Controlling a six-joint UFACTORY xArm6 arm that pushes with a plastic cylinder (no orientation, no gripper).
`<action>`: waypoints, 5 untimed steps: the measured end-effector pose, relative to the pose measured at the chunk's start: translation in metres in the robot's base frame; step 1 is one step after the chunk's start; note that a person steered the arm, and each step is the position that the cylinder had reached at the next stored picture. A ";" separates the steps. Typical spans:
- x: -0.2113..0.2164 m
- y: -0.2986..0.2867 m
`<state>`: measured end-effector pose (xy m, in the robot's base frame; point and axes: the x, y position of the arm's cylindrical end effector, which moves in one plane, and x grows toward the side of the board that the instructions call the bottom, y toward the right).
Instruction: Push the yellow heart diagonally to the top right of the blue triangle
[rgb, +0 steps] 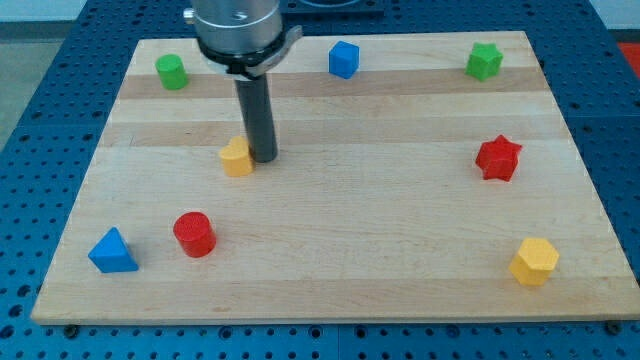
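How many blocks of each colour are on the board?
Green: 2, a green cylinder and a green star
Blue: 2, a blue cube and a blue triangle
Red: 2, a red cylinder and a red star
Yellow: 2, a yellow heart and a yellow hexagon
Total: 8

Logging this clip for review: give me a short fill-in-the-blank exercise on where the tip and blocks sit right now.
1. My tip stands at the view's ____ side of the yellow heart.
2. The blue triangle lies toward the view's bottom ____ of the board.
3. The block nearest the blue triangle is the ____ cylinder.
4. The red star lies directly above the yellow ____ in the view.

Missing words: right; left; red; hexagon
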<state>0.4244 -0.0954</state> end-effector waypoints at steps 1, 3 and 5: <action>0.000 -0.023; 0.000 -0.064; 0.030 -0.043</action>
